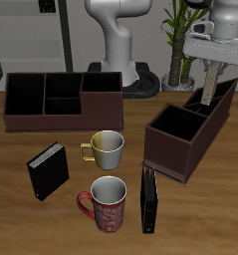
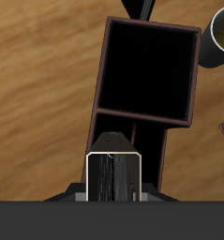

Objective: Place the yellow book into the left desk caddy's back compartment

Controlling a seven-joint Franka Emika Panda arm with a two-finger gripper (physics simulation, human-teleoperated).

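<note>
My gripper is shut on the yellow book, which hangs upright below the fingers. The book's lower edge is at or just inside the back compartment of the right desk caddy, the dark brown box turned at an angle. In the wrist view the book shows edge-on, pale and greyish, over the caddy's narrow end sections. The large square section lies beyond it and looks empty.
A second brown caddy stands broadside farther back. Two black books stand near the front edge. A silver mug with a yellow handle and a red mug sit mid-table. A plant stands behind.
</note>
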